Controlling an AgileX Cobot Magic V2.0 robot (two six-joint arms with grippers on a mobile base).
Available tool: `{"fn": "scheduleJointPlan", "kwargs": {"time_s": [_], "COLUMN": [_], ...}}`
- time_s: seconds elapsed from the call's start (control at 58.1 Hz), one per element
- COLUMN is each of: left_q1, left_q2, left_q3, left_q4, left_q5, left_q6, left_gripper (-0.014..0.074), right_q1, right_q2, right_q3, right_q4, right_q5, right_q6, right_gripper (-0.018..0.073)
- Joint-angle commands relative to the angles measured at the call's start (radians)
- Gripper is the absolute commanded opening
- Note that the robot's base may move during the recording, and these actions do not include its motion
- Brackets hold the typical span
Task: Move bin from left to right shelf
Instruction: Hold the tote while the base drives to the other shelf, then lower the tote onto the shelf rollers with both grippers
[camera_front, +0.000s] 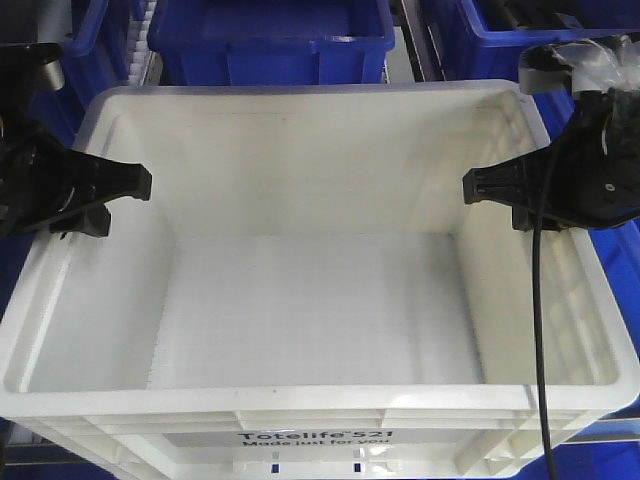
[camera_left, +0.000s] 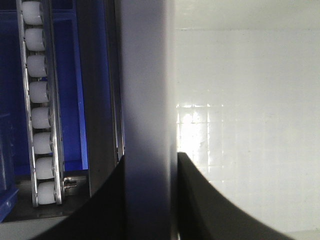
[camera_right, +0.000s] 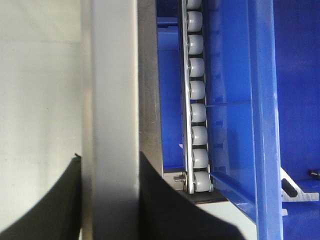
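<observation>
Blue totes (camera_front: 270, 40) and roller rails (camera_right: 196, 100) stand behind the white bin (camera_front: 320, 300). Lifting should be level, both arms rising together, so the bin doesn't twist or slip. It sits between the arms, the left hand (camera_front: 118, 200) clamped on one side wall, the right hand (camera_front: 492, 192) on the other.

"Totelife 521 Made just for you" on bin (camera_front: 300, 402) front

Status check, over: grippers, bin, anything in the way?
Left gripper and right gripper each clamped across a side wall of the bin. Bin empty. Blue totes close behind it.
</observation>
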Motion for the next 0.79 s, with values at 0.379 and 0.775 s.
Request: {"fn": "scheduleJointPlan", "kwargs": {"time_s": [0.379,0.775], "left_q1": [-0.004,-0.004], "left_q2": [-0.023,0.017], "left_q3": [-0.026,-0.026], "left_q4": [0.056,0.087], "left_q5": [-0.092,-0.294], "left_q6": [0.000,-0.002], "left_gripper": [-0.0006,-0.0004], "right_q1": [-0.008,-0.010], "right_q2": [-0.002,0.043], "right_q3": [-0.042,-0.042], "right_q4": [-0.064,-0.285], "right_q5": [-0.111,-0.278], "right_q6": [0.047,0.288], "right_gripper": [0.0002,0.0017]}}
